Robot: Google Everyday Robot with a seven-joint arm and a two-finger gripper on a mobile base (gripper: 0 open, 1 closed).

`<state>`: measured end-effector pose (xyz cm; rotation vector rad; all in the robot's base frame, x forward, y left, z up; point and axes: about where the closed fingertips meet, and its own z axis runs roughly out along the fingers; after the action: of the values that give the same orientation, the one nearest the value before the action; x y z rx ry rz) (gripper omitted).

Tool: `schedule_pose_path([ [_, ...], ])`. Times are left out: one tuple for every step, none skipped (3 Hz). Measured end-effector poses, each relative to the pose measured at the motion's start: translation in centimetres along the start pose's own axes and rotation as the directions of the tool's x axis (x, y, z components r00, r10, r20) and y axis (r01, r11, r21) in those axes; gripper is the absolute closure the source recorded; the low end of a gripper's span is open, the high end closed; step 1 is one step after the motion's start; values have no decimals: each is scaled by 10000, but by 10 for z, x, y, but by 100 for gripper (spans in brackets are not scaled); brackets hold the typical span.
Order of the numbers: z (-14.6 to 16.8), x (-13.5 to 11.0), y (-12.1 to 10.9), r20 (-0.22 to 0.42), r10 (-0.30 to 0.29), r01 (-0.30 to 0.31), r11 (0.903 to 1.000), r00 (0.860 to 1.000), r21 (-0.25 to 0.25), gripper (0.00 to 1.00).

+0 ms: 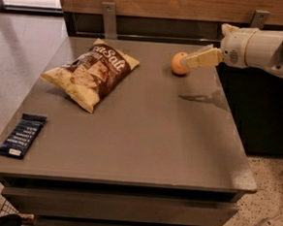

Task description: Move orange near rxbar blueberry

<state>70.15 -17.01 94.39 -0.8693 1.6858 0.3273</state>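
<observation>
The small round orange fruit (177, 64) is well to the right of the cream-and-brown chip bag (93, 71) in the camera view, about level with the bag's far end and near the back of the flat grey tabletop (154, 135). The cream-coloured gripper (187, 63) on the white arm (260, 48) reaches in from beyond the orange, on the side away from the bag, and its tip is still above the fruit, only overlapping its right flank in the view. The gripper is not pinching the orange, but I cannot tell whether it is spread or pressed together. The orange rests on the table.

The flat navy-blue snack bar with rows of white print, the rxbar blueberry (21, 135), lies in front of the chip bag and to its left, close to the near-left corner of the tabletop. It is well apart from the orange, with the bag roughly between them.

By my judgement the task is at its start. The arm is still approaching the orange, but the carry is not yet done. What is left is a secure hold, a lift, a long pass across the table past the chip bag — over it or around its near side — and a set-down just beside the blue bar.
</observation>
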Motion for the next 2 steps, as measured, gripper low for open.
schedule_pose_path([
  [27,18,-11,397,550,-549,9985,9977,-15,0],
  [51,31,-17,521,791,-787,9968,9955,-102,0],
])
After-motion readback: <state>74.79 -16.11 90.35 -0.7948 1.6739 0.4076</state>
